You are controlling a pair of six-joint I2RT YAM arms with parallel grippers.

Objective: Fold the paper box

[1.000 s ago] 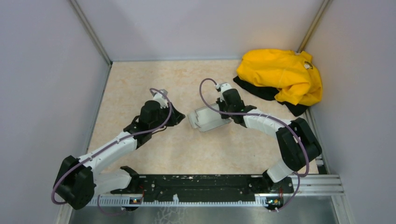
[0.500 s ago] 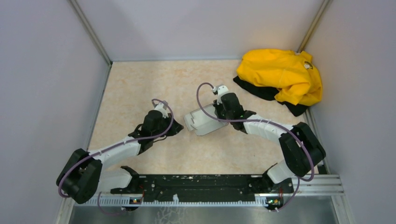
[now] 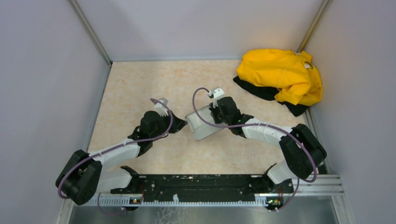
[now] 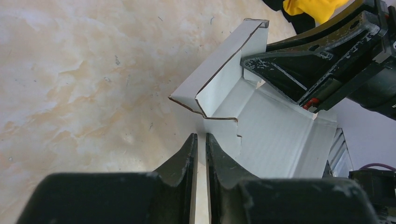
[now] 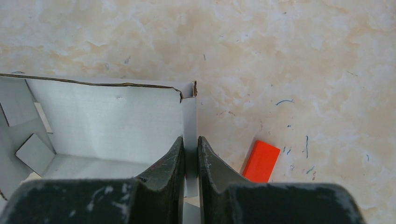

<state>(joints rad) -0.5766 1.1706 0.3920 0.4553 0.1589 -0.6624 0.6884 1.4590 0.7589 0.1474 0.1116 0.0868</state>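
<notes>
The right gripper point(image 5: 190, 139) is clamped tight on 1 upright wall of the paper box point(image 5: 107, 116), whose hollow lies to its left on the table point(image 5: 289, 56). The left gripper point(image 4: 201, 137) is closed to a slit, apparently pinching the flap straight ahead. The walls look half raised. Next, the loose corner tabs need tucking inward while both grips hold.
</notes>
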